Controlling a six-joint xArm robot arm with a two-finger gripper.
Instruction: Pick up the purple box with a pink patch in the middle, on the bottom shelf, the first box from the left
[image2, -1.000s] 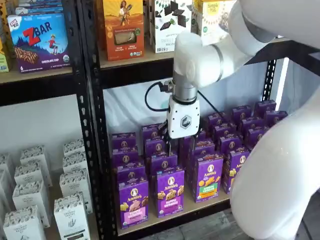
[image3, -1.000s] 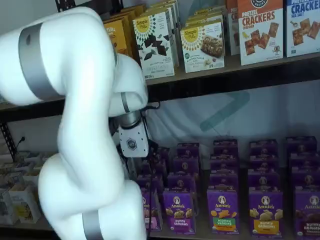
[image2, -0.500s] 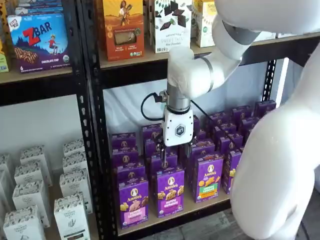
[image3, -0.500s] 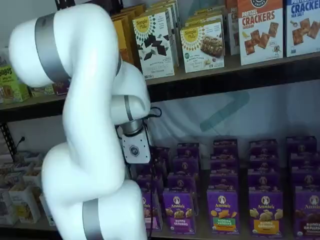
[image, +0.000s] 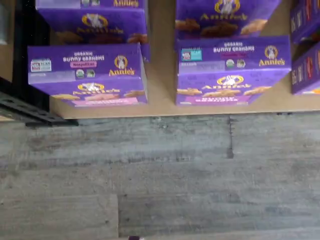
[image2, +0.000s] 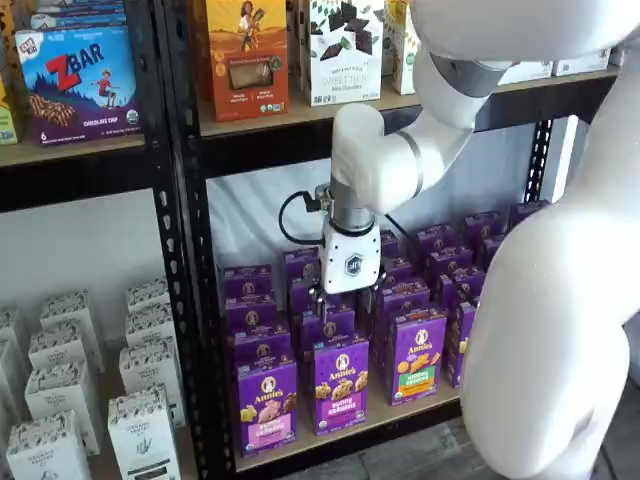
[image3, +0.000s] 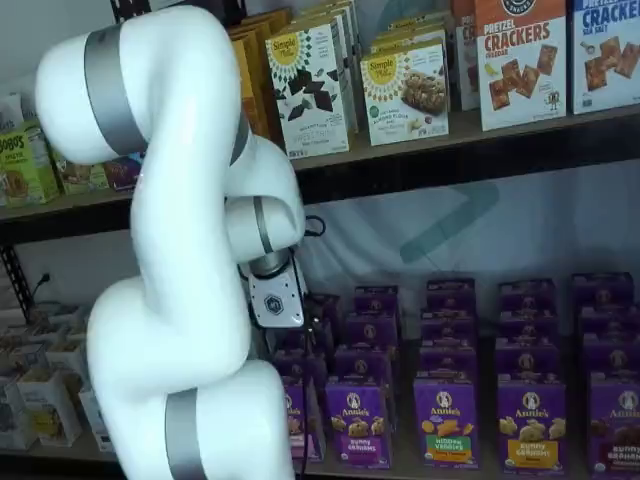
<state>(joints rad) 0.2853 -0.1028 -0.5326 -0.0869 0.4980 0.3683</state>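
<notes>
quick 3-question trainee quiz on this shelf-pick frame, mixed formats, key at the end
1. True or false: the gripper is closed on the purple box.
2. Multiple choice: the carton beside the purple box with a green label patch stands on (A) the bottom shelf, (B) the shelf above, (C) the floor.
3. Fill in: in the wrist view the purple box reads "Bunny ____".

Key: 1 false, it hangs above the rows, not on that box; 2 A; 3 Grahams.
</notes>
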